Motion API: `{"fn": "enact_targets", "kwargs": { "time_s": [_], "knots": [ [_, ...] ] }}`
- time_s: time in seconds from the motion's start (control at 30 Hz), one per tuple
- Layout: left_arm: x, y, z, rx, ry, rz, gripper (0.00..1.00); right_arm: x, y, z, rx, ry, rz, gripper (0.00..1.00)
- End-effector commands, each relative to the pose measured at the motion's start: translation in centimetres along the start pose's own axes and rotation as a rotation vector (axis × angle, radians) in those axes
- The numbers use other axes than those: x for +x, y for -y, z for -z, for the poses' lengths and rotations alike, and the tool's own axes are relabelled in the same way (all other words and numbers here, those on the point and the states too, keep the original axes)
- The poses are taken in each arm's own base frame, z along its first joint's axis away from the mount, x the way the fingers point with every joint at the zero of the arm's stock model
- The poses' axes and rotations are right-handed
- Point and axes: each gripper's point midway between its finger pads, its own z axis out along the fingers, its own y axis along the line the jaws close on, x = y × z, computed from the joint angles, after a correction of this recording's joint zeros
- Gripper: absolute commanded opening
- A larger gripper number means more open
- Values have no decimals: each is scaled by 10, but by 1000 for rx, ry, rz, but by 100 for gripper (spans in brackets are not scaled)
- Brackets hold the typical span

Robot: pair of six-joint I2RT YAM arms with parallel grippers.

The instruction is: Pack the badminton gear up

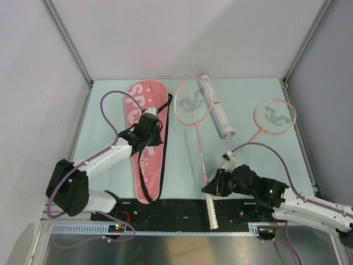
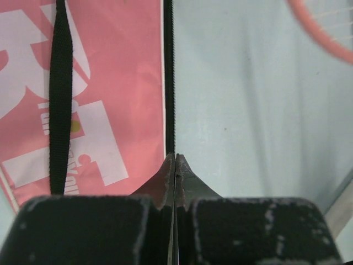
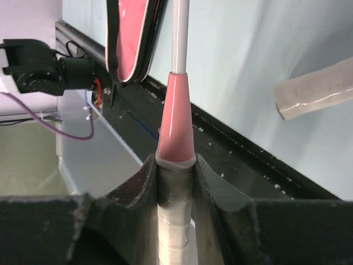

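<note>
Tabletop [image 1: 182,165]: two rackets [image 1: 193,102] [image 1: 274,116], one bag [image 1: 138,96]

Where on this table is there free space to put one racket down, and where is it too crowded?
Widest bare patch: between the pink bag and the shaft of the racket that the right gripper holds. A smaller one lies at the far right corner, behind the second racket. Crowded: far middle, where the held racket's head meets the white tube.

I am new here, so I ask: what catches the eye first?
The pink racket bag lies flat at the left, with the left gripper shut at its black zipper edge. At the front right, the right gripper clamps a pink-rimmed racket by its pale handle.
</note>
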Motion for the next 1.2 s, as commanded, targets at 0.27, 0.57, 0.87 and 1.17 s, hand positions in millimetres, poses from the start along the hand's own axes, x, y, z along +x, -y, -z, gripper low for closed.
{"fn": "enact_targets", "kwargs": {
  "time_s": [0.27,0.57,0.87,1.17],
  "knots": [
    [0,12,-4,79,24,-1,29,5,-11,13,-38,-35,-84,0],
    [41,5,-33,25,-104,-67,55,-12,-21,17,-48,39,-69,0],
    [72,-4,-57,-53,-191,-116,50,-21,-21,23,-35,81,-41,0],
    [50,1,-38,-31,-111,-95,1,-21,-23,22,-42,88,-41,0]
  ]
}}
